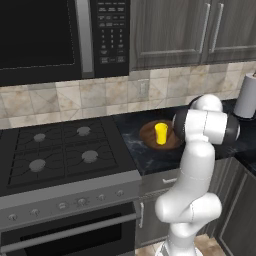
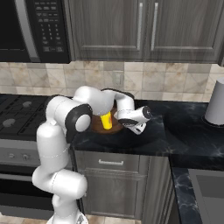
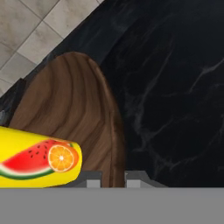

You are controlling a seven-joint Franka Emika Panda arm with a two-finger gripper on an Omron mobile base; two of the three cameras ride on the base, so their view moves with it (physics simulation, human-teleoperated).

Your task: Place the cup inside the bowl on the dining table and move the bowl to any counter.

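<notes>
The dark-brown wooden bowl [image 1: 148,134] [image 2: 116,129] [image 3: 70,100] rests on the black counter [image 1: 150,156] [image 2: 175,127] [image 3: 175,87] just right of the stove. Inside it the yellow cup [image 1: 160,134] [image 2: 106,121] [image 3: 39,157] stands upright, printed with a watermelon and an orange slice. My gripper [image 2: 127,127] [image 3: 113,177] reaches down at the bowl's right side, its two fingers shut on the rim. My own arm hides the hand in the left base view. The dining table is out of view.
A gas stove [image 1: 60,150] adjoins the counter on the left, under a microwave [image 1: 50,35]. A tiled backsplash and grey wall cabinets [image 2: 144,26] rise behind. A white cylinder [image 1: 246,95] [image 2: 216,103] stands at the counter's far right.
</notes>
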